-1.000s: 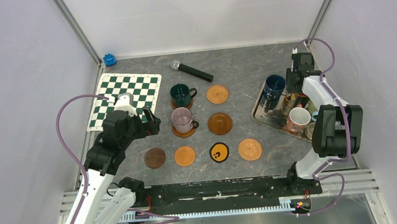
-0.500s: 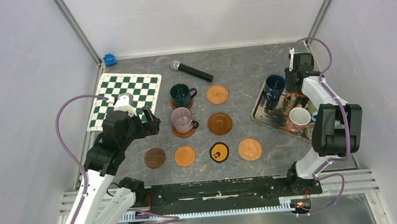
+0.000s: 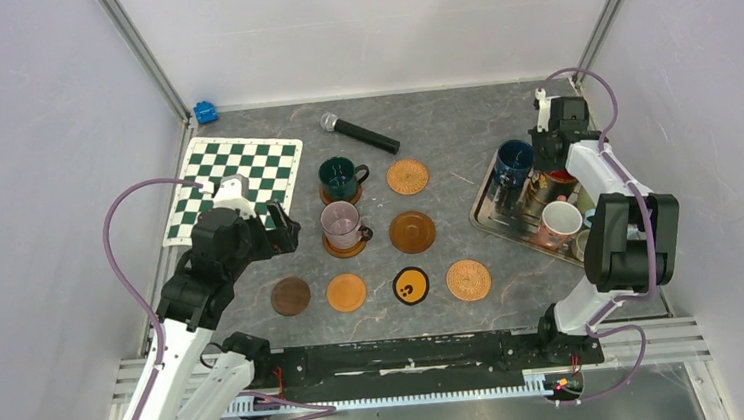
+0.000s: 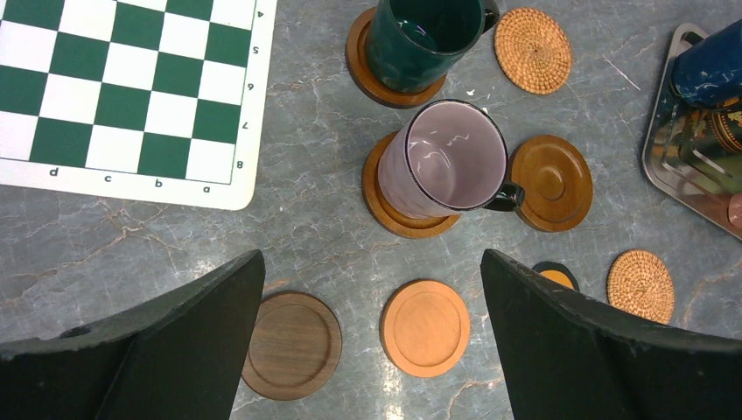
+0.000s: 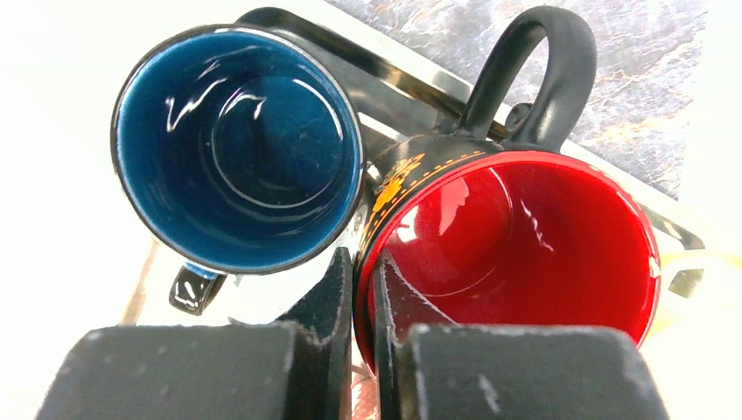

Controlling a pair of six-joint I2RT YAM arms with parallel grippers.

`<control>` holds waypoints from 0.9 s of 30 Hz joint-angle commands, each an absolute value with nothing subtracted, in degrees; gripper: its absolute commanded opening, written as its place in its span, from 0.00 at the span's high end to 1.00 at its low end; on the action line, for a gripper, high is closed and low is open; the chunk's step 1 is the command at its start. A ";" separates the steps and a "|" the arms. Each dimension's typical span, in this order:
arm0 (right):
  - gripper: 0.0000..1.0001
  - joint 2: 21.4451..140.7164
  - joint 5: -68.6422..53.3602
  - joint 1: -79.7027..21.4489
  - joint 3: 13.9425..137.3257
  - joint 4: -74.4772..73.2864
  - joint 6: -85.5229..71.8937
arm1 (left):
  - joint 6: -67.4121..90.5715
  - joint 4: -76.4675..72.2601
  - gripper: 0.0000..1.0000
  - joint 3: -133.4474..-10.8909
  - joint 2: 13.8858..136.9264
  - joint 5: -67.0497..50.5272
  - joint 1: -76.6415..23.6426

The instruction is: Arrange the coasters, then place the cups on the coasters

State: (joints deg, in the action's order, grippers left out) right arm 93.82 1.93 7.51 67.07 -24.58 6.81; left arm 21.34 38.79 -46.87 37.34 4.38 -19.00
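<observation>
Plainly, the trouble sits at the metal tray (image 3: 490, 223) on the right. It is crowded with cups, and a dragging lift could shove it or tip what stands in it; the dark blue mug (image 5: 236, 149) touches the red-inside mug (image 5: 525, 249), so it may be knocked as the red one rises; the right gripper (image 5: 360, 284) is clamped on a thin slice of the red mug's wall, one finger inside and one outside, away from the handle; so narrow a pinch may let the mug swing or slip.

Mid-table, six coasters (image 3: 412, 231) lie bare; the dark green mug (image 3: 340, 177) and lilac mug (image 3: 340, 224) sit on theirs; the left gripper (image 4: 372, 262) is spread wide, empty, above the near row.

Against a second ago: the right jaws stood apart over the tray and are now shut on the rim; the wrist sits a little farther back; the left arm, coasters and placed mugs are unchanged.
</observation>
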 commanded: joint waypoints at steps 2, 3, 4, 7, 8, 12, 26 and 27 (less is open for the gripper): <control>1.00 92.89 2.33 7.42 72.38 -23.59 9.74 | 18.02 36.82 0.00 -47.04 36.84 5.10 -19.19; 1.00 92.96 2.97 7.34 72.98 -24.07 9.84 | 18.02 36.83 0.00 -47.03 36.88 5.10 -19.25; 1.00 93.04 3.50 7.37 74.05 -24.66 9.84 | 18.02 36.82 0.00 -47.10 36.92 5.10 -19.18; 1.00 93.29 4.79 7.38 77.18 -26.62 9.93 | 18.02 36.83 0.00 -47.11 36.93 5.12 -19.29; 1.00 93.22 5.17 7.38 78.04 -27.24 9.93 | 18.02 36.84 0.00 -47.11 36.93 5.18 -19.24; 1.00 92.45 6.10 7.29 80.87 -28.95 9.76 | 18.02 36.92 0.00 -47.02 36.66 5.58 -19.25; 1.00 86.99 10.01 3.91 85.65 -32.04 10.40 | 18.02 36.94 0.00 -47.02 36.43 5.71 -19.27; 1.00 87.00 10.34 3.43 86.35 -32.52 10.50 | 18.09 36.91 0.00 -47.06 36.32 5.56 -19.28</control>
